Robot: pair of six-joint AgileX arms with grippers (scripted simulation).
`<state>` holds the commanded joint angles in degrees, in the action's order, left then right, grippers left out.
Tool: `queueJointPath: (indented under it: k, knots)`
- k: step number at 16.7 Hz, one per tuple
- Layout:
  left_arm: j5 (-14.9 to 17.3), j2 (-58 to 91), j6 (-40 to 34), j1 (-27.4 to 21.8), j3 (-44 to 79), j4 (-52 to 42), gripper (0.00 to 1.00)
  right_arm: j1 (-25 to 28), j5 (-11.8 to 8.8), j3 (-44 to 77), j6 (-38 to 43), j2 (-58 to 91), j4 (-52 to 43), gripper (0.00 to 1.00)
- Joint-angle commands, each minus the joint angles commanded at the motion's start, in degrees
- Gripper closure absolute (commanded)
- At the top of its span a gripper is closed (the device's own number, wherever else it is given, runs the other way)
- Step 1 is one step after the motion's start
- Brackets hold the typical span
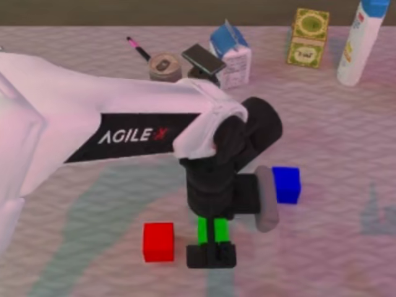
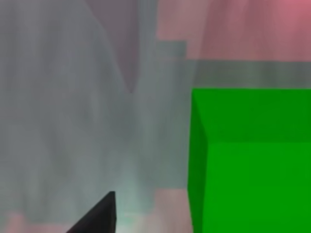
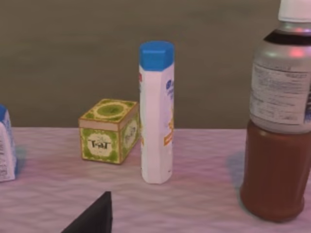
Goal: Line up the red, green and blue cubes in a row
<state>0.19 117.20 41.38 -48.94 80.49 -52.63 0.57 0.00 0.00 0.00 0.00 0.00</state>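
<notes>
Left claw (image 1: 211, 254) is down at the table's 6 o'clock, fingers open at the green cube (image 1: 213, 229). Red cube (image 1: 158, 241) sits just beside it at 9 o'clock, blue cube (image 1: 286, 184) near at 2 o'clock. Right claw: can't tell.

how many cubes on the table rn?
3. Red cube near the front edge, green cube right of it, partly hidden between the left gripper's fingers, blue cube further right and back.
</notes>
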Motion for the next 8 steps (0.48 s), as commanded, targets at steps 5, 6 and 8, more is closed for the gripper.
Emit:
queueJointPath:
  k: [5, 6, 8]
  knots:
    - [0.0, -3.5, 0.0, 0.7, 6.6, -10.8, 0.0, 0.0, 0.0, 0.0, 0.0, 0.0, 0.0, 0.0]
    - [0.1, -4.0, 0.0, 0.8, 7.2, -11.8, 0.0, 0.0, 0.0, 0.0, 0.0, 0.0, 0.0, 0.0]
    - [0.1, -4.2, -0.1, 0.9, 7.4, -12.1, 0.0, 0.0, 0.0, 0.0, 0.0, 0.0, 0.0, 0.0]
